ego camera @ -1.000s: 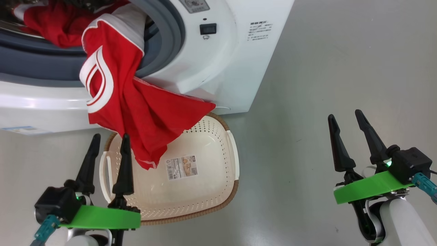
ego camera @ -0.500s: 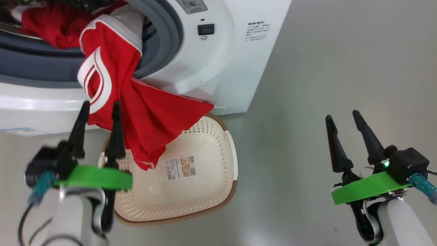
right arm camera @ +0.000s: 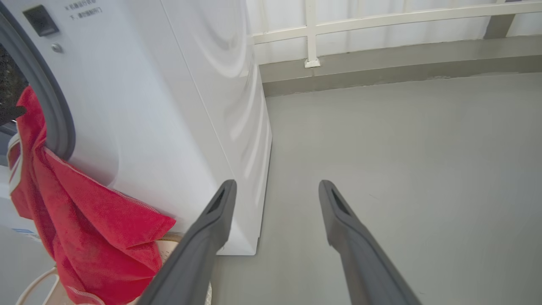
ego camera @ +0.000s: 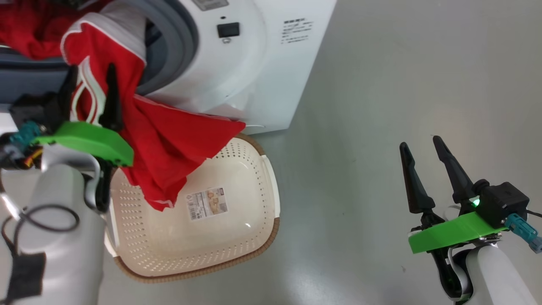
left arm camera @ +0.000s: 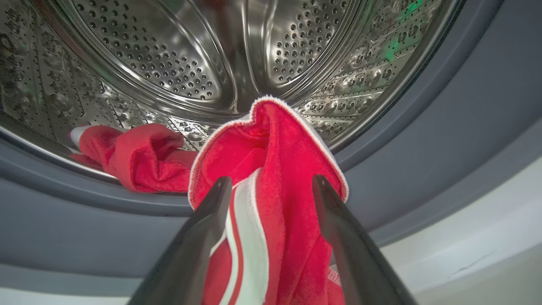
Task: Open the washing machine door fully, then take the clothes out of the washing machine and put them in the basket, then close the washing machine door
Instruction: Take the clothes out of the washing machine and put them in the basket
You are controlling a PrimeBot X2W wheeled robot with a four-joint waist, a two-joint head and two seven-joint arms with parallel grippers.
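Washing machine [ego camera: 237, 76]: one, white, front-loading, standing on grey floor [ego camera: 381, 84]. One grey rubber ring [ego camera: 178, 42] around the mouth, perforated steel drum [left arm camera: 169, 63] behind it. One black switch and a block of small print on the front panel.

Clothes: two red pieces counted.
- Draped garment [ego camera: 169, 135]: hangs out over the ring and down the machine's front. White stripe trim, light grey part at the top. Its lower end hangs over the basket; contact with the basket floor cannot be told.
- Bundled garment [left arm camera: 135, 156]: lies on the drum's lower lip, just beside the draped one.

Basket [ego camera: 254, 178]: one, cream, perforated, brown rim, on the floor right against the machine's foot. One paper label [ego camera: 207, 203] on its bottom.

Left claw [ego camera: 92, 70]: pale forearm rises from the lower left of the head view, green wrist bracket, fingers pointing up into the mouth. Jaws wide. The striped fold of the draped garment stands between the two fingers, and neither is pressed shut on it.

Right claw [ego camera: 419, 142]: low at the lower right of the head view, over bare floor, well apart from machine and basket. Jaws wide, nothing between them. Its wrist view looks along the floor past the machine's side.
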